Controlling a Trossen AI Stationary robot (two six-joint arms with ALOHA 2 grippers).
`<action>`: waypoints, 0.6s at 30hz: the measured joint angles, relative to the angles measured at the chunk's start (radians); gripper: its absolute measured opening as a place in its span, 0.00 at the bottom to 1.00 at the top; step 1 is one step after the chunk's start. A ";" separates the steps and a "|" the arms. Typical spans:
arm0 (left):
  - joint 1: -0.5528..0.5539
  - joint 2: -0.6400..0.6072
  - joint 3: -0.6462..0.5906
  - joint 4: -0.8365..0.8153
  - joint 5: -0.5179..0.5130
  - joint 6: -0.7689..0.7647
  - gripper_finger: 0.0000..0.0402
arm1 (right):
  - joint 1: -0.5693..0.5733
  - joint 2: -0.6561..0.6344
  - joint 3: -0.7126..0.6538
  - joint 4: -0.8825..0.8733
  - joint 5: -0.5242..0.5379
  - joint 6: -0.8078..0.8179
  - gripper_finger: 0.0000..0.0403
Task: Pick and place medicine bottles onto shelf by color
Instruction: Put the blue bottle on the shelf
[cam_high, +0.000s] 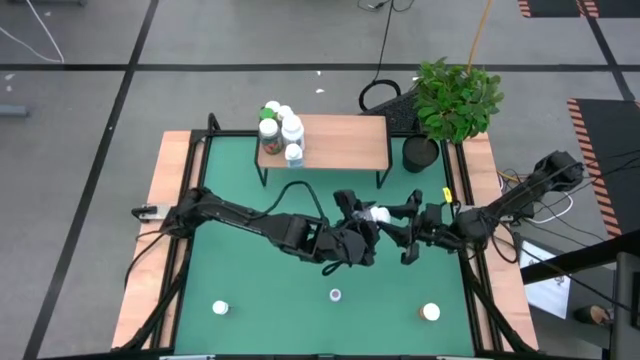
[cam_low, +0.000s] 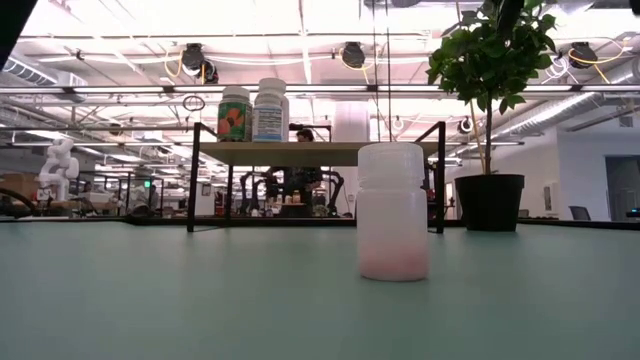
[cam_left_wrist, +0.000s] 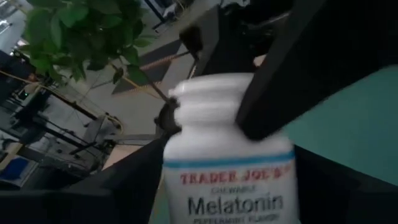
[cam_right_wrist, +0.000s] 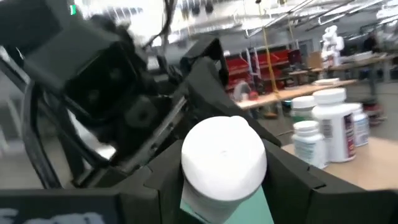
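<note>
From above, both arms meet at the middle of the green mat (cam_high: 250, 270), the left gripper (cam_high: 362, 232) and right gripper (cam_high: 392, 222) bunched round one white bottle (cam_high: 378, 213) held off the mat. Four or five bottles (cam_high: 282, 130) cluster on the left end of the shelf (cam_high: 340, 142); three more stand apart near the mat's front edge: one left (cam_high: 220, 308), one centre (cam_high: 335, 295), one right (cam_high: 431, 312). A potted plant (cam_high: 455, 100) sits by the shelf's right end.

At table height neither arm shows. A translucent white bottle (cam_low: 391, 210) stands close on the mat, and behind it the shelf carries a green-labelled bottle (cam_low: 235, 113) and a blue-labelled one (cam_low: 269, 110).

The left wrist camera alone reads the held bottle's label, Trader Joe's Melatonin (cam_left_wrist: 233, 180), with a dark finger (cam_left_wrist: 292, 68) across its cap; whether the left claw pinches or stands loose I cannot tell.

The right wrist camera looks onto its white cap (cam_right_wrist: 224, 158), dark fingers flanking it on both sides, pinching it.
</note>
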 joint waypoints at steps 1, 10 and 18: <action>-0.001 -0.003 0.000 -0.002 0.000 -0.003 0.78 | -0.001 -0.008 0.030 -0.070 0.011 -0.019 0.42; -0.012 -0.147 -0.001 -0.389 -0.029 -0.191 0.92 | -0.167 -0.030 0.343 -0.743 -0.062 -0.110 0.42; 0.027 -0.274 0.000 -0.844 -0.159 -0.513 0.83 | -0.521 0.043 0.516 -0.935 -0.429 -0.197 0.42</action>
